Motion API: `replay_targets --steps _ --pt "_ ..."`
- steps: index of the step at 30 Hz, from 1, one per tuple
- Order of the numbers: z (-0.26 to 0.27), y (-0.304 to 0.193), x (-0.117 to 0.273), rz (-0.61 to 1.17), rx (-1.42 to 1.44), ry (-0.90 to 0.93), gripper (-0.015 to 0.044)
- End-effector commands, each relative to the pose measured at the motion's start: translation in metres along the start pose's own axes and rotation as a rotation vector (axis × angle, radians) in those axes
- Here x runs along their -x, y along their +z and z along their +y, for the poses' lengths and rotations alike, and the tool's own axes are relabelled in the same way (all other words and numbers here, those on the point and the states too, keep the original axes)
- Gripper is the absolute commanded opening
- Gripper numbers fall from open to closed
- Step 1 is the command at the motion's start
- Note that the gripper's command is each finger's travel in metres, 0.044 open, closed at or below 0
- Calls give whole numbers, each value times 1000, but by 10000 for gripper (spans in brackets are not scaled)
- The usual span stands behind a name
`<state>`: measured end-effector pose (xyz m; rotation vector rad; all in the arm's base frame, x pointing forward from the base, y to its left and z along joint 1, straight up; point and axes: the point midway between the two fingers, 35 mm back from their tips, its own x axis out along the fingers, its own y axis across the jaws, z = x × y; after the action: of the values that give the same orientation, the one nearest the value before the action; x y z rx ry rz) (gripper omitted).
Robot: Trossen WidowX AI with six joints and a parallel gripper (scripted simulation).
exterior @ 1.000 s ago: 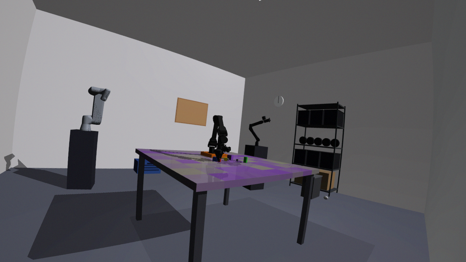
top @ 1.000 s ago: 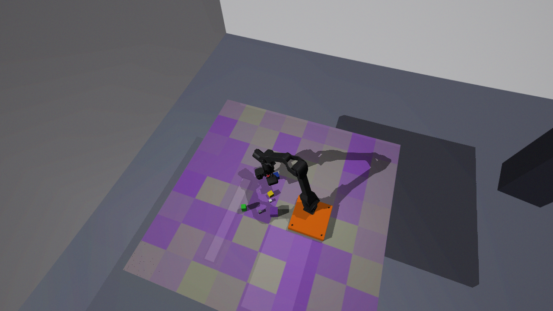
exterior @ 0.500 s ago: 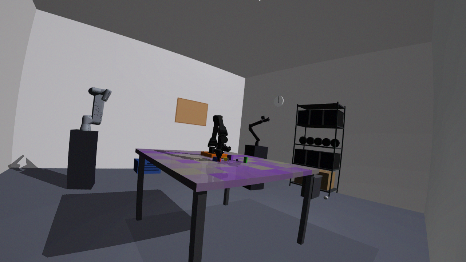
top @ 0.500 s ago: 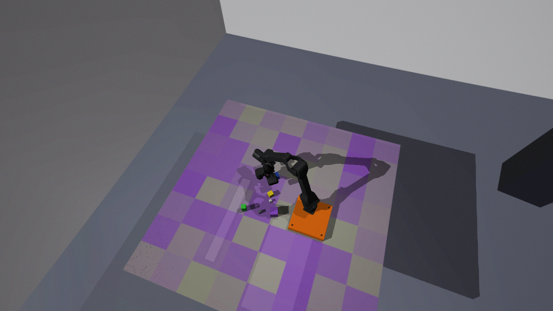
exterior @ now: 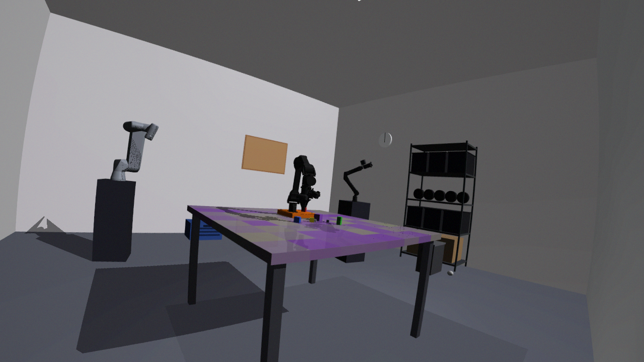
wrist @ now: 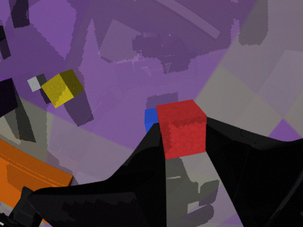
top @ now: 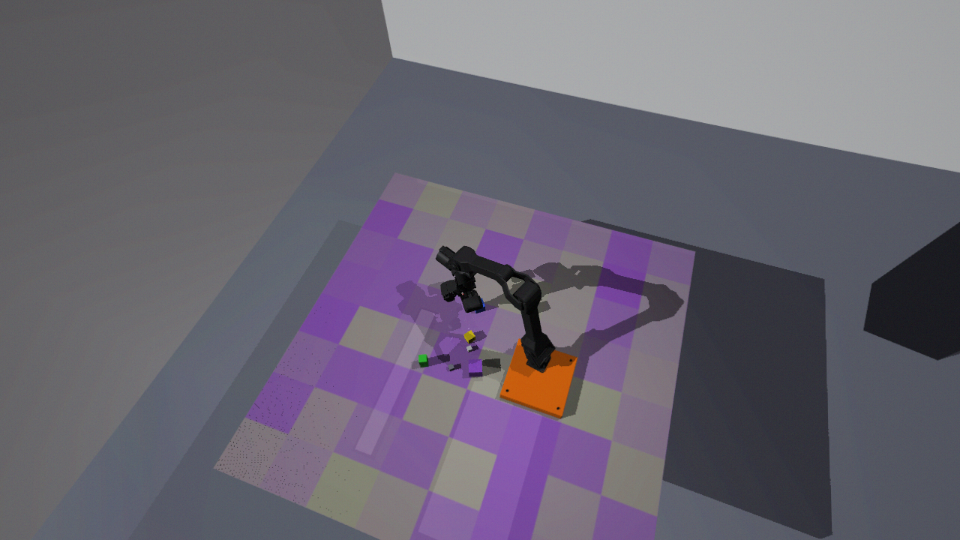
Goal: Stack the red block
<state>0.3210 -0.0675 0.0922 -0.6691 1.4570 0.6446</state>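
Note:
My gripper (wrist: 178,125) (exterior: 304,207) is shut on the red block (wrist: 184,139) (exterior: 305,209), which sits between the fingertips in the wrist view. In the exterior view the block is held above the table, over the far side near the orange base. In the top view the arm and fingers hide nearly all of it. The green tower (top: 422,360) (exterior: 339,220) is small and upright on the table, well apart from my gripper, and out of the wrist view.
A blue block (top: 481,306) (exterior: 297,219) (wrist: 151,115) lies below the gripper. A yellow block (top: 469,335) (wrist: 60,89), a small pale block (top: 469,348) (wrist: 34,84), a purple block (top: 475,367) and a small dark block (top: 451,367) lie between the arm's orange base (top: 537,396) and the tower.

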Motion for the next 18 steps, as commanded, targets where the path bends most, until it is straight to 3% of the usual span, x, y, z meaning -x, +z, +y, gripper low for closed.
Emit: replay_targets --steps 1,6,18 --pt "-1 1 23 -10 1 -13 0" --pt "0 0 43 -10 1 -13 0" --pt "6 20 44 -12 1 -13 0"
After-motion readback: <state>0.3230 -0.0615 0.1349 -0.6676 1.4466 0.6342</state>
